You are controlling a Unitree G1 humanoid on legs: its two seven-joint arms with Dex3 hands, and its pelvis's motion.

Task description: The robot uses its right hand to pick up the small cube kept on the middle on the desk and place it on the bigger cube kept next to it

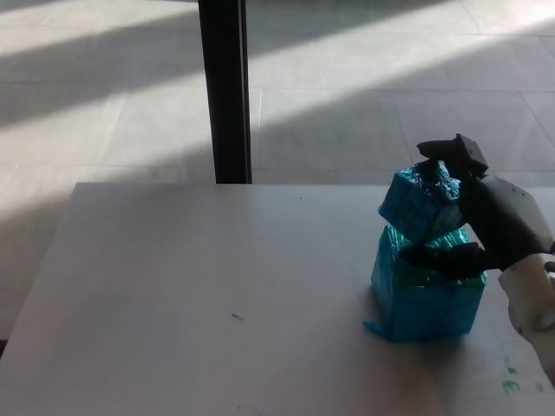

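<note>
My black right hand (473, 217) gripped the small teal foil-wrapped cube (419, 204), tilted over the bigger teal cube (425, 290), not yet released.

No readable text, label, brand, number or sign anywhere in the head view.

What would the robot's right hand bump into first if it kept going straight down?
Probably the big cube. The right hand holds the small cube tilted just above it, so that would likely touch the top first; depth is unclear.
</note>
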